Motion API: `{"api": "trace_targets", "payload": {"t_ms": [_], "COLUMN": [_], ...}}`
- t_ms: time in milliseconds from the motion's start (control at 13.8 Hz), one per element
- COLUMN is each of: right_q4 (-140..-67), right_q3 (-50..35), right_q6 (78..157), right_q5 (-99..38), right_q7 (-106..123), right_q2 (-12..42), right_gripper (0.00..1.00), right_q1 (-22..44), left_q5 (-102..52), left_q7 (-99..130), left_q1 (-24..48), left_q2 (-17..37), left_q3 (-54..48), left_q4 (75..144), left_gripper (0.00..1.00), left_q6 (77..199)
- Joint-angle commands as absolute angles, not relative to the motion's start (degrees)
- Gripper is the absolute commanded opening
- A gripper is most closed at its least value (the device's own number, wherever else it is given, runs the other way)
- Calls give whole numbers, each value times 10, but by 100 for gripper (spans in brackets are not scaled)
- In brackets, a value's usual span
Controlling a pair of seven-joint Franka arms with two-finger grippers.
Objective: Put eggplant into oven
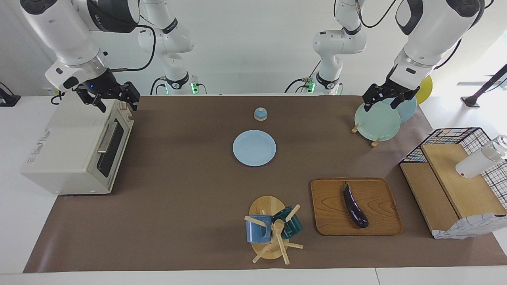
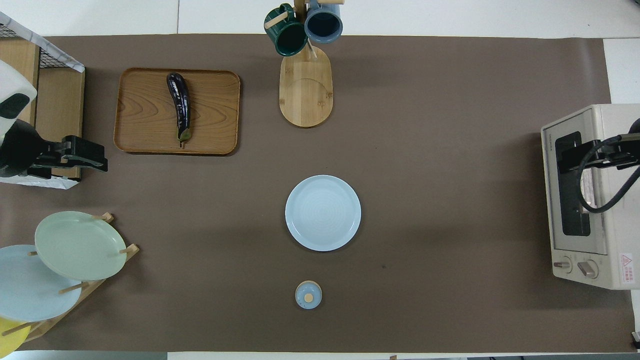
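Mug tree [image 1: 273, 229], wooden, with a blue and a dark green mug, nearest my camera; I place everything else against the wooden tray [image 1: 380, 186] just beside it.

1. Toaster oven [image 1: 75, 148], cream-white, door shut, well apart from the tray at the right arm's end of the table.
2. Wire-and-wood rack [image 1: 455, 178], just beside the tray at the left arm's end.
3. Wooden tray itself, carrying the eggplant.
4. Plate rack with a pale green plate [image 1: 377, 122], nearer the robots than the tray.
5. Light blue plate [image 1: 254, 147], mid-table, between tray and oven.
6. Eggplant [image 1: 355, 206], dark purple, lying along the tray, untouched.
7. Right gripper [image 1: 115, 102], fingers spread, empty, over the oven's top front edge.
8. Left gripper [image 1: 386, 99], fingers spread, empty, near the wire-and-wood rack.
9. Small blue lid [image 1: 260, 114], nearer the robots than the blue plate.

As I judge it, nothing is started: the door needs pulling down by its handle, and the left gripper must descend across the eggplant's middle.
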State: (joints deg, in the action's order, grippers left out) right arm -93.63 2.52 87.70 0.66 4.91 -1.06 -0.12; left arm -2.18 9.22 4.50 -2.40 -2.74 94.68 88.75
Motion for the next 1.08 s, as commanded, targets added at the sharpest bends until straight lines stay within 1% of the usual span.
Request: {"api": "trace_targets", "payload": {"t_ms": [0,434,578,723,795,867,940,1012], "right_q4": [-942,-942,-945,-945,-949,-959,-977,-999], "right_q3": [23,23,23,23,23,23,23,24], "right_q6": [876,877,871,875,878,887,902,924], "right_q5": [-7,-9,-9,-9,-9,-8,-8,-8], "right_q7": [47,39,42,54,61,62,63,64], "right_q2": [-18,-24,-25,-25,-25,-29,-37,-45], "right_gripper": [100,100,100,100,53,16,0,0], "right_q1": [-7,-5,-8,-8,-6,-4,-5,-10], "left_q5": [-30,-30,-30,-30,-30,-30,-30,-30], "left_q7": [96,103,103,109,109,108,107,107], "left_q1": [47,50,53,53,53,53,54,54], "left_q2": [-21,-21,-25,-27,-26,-16,9,33], "left_q3": [-24,-24,-24,-23,-24,-24,-25,-25], "left_q4": [937,937,947,963,971,967,960,941], "left_gripper": [100,100,100,100,100,100,100,100], "left_q6": [875,877,881,932,968,977,986,989]}}
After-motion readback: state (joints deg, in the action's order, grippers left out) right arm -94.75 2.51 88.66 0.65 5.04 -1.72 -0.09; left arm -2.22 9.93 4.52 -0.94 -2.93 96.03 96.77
